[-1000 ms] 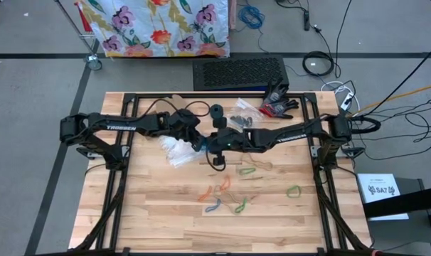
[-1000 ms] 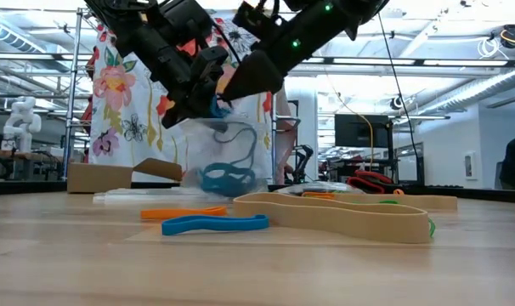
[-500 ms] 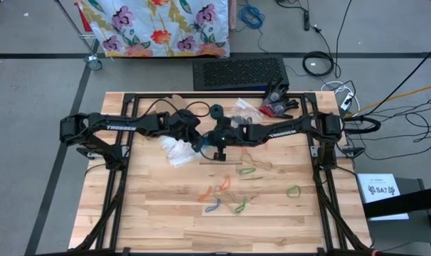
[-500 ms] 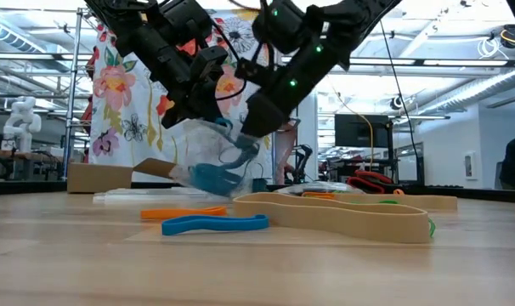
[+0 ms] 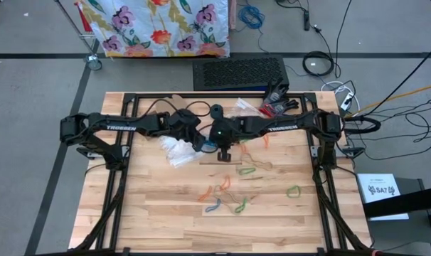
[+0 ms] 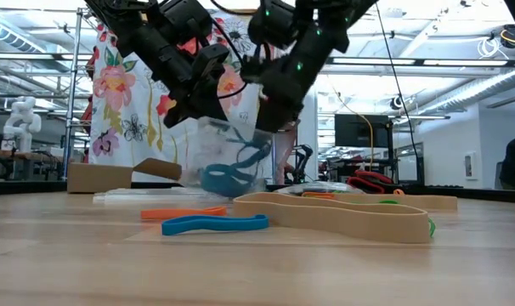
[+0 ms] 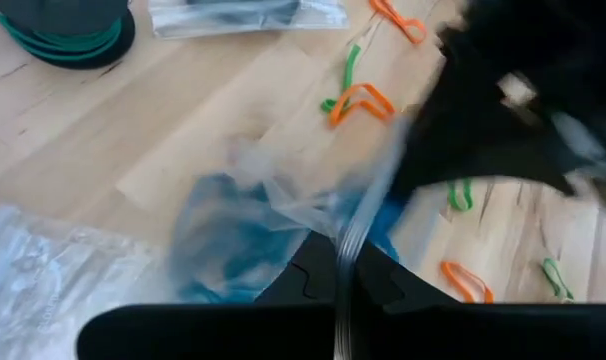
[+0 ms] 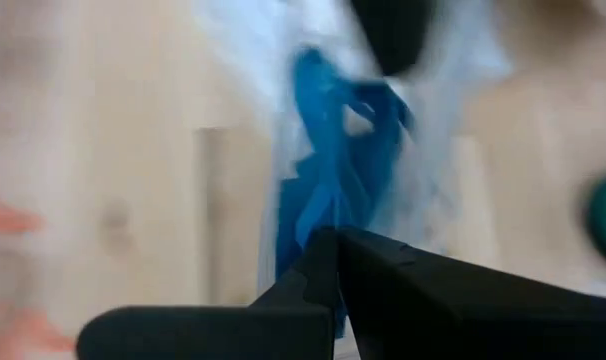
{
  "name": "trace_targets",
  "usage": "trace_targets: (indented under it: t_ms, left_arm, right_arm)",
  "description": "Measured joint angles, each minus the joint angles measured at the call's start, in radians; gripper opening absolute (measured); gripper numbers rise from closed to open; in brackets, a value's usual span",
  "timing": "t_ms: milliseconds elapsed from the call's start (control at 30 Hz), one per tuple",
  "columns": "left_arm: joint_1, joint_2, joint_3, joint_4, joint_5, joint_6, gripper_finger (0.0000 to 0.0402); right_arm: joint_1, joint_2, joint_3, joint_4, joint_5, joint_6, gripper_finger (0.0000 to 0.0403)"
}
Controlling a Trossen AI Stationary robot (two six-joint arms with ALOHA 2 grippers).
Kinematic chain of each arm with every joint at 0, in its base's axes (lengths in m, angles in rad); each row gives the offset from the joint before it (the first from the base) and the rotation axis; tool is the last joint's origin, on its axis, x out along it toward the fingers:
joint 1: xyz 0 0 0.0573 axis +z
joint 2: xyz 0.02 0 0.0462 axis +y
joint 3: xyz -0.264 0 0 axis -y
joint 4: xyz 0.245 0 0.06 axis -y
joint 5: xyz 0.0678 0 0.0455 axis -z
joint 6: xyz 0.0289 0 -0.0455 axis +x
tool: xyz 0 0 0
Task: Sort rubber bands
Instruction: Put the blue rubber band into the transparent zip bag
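Left gripper [image 6: 198, 106] clamped on clear bag [image 6: 228, 157], held above table [image 5: 158, 213]; blue rubber bands [image 6: 228, 177] inside the bag. Right gripper [image 6: 270, 115] closed on the bag's right edge. Loose rubber bands [image 5: 226, 193] lie on table, right of and nearer than bag.

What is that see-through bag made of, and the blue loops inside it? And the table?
The clear crinkly bag looks like thin glossy plastic: you see through it and it wrinkles. The blue floppy loops inside look like matte rubber, since they bend and droop. The pale planked table looks like wood with a smooth finish: grain lines and joined strips show.
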Motion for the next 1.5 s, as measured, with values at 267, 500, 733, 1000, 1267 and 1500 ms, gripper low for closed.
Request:
trace_targets:
  t_ms: [267,500,733,1000,1267,1500]
  left_arm:
    - [0.001,0.0,0.0,0.004,-0.001,-0.002,0.0]
    - [-0.001,0.0,0.0,-0.002,-0.002,0.006,0.0]
    - [-0.001,0.0,0.0,-0.061,-0.004,0.051,0.0]
    - [-0.005,0.0,0.0,-0.066,-0.014,0.107,0.0]
    - [-0.015,0.0,0.0,-0.07,-0.014,0.165,0.0]
    - [-0.015,0.0,0.0,-0.078,-0.014,0.166,0.0]
  right_arm:
    - [0.008,0.002,0.048,0.065,0.08,-0.07,0.0]
    - [0.0,0.005,0.048,0.071,0.078,-0.066,0.0041]
    - [0.001,-0.022,0.048,0.054,0.079,-0.055,0.0109]
    - [0.04,-0.134,0.048,0.008,0.073,-0.01,0.0118]
    - [0.2,-0.085,0.048,-0.005,-0.029,-0.02,0.0109]
    - [0.319,0.033,0.048,0.027,-0.031,-0.024,0.0108]
